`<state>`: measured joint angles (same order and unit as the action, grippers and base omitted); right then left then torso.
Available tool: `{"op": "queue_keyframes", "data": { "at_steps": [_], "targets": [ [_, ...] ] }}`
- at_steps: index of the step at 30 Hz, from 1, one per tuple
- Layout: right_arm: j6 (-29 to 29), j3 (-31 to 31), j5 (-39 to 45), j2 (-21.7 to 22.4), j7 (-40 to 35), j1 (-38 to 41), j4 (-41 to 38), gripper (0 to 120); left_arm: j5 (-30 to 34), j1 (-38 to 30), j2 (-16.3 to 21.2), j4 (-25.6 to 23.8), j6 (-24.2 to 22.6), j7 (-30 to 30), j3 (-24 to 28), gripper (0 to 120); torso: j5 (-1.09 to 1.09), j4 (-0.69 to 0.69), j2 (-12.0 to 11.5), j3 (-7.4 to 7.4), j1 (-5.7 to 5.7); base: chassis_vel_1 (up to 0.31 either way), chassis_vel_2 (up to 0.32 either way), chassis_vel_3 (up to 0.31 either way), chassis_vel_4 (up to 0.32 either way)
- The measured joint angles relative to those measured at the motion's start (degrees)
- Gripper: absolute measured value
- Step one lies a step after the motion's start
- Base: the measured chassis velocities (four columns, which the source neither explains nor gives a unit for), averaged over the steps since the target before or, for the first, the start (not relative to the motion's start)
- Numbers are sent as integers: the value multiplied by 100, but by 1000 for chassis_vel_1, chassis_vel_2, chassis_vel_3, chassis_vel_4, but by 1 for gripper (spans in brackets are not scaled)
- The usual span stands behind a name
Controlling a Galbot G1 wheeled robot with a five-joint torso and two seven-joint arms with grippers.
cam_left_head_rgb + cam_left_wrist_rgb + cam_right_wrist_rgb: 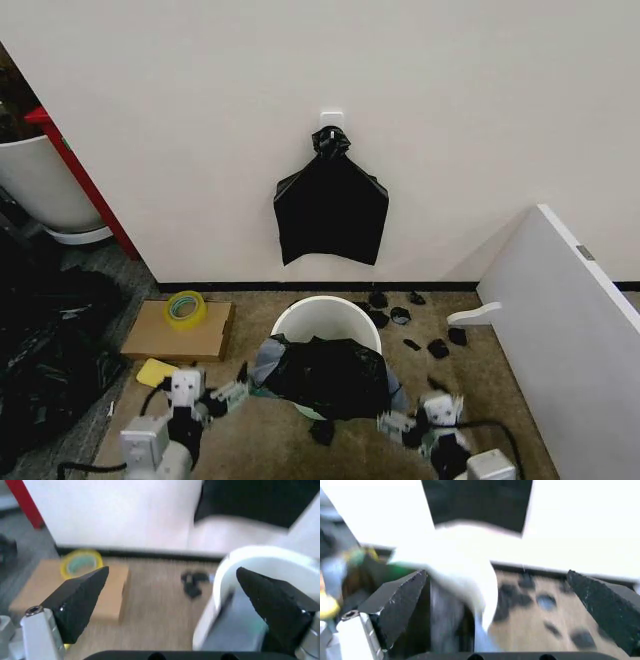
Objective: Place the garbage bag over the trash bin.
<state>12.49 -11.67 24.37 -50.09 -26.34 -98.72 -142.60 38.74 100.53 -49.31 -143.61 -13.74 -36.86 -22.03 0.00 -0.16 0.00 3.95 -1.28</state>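
Far left: a large white tub (pixel 45 190) by the wall, loose black film heaped on the floor below it. Next, a flat cardboard box (pixel 178 331) with a roll of yellow tape (pixel 185 307) on top, and a yellow sponge (pixel 155 372) at its near edge.

Left gripper (pixel 228 395): low, just left of the bin, jaws spread wide with nothing between them. In the left wrist view the white rim sits just beyond the right fingertip.

Centre: the trash bin (pixel 330 312) stands on the carpet near the wall. The garbage bag (pixel 330 375) lies bunched over the near half of the rim and spills down the near side. The far half of the rim is bare and the cream inside is open. On the wall above hangs a flat black bundle (pixel 331 210) from a white hook.

Right gripper (pixel 400 425): low, just right of the bin, jaws also wide apart and empty.

Right: small black scraps (pixel 405 320) scattered on the floor, then a slanted white panel (pixel 570 310).

Judgement: partly done. The bag is on the bin but covers only the near side; the film is yet to be pulled over the far rim and seated all round.
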Motion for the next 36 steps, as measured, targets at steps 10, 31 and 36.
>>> {"op": "queue_keyframes", "data": {
  "at_steps": [10, 31, 36],
  "targets": [
    [1474, -237, 1965, 10, 2326, 2662, 1627, 100, 335, -635, -808, 246, 129, 286, -11, 100, 3, 3, -1, 1, 0, 0, 0, 0, 0],
    [2896, 863, -85, -662, 4990, 5339, 4526, 79, 120, -529, -1292, 303, 162, 280, -9, 100, 1, 2, -1, 0, 0, 0, 0, 0, 0],
    [2878, 892, -82, -605, 4987, 5306, 4529, 57, 103, -556, -1312, 356, 202, 273, 5, 100, 1, 1, -1, 0, 0, 0, 0, 0, 0]
  ]
}}
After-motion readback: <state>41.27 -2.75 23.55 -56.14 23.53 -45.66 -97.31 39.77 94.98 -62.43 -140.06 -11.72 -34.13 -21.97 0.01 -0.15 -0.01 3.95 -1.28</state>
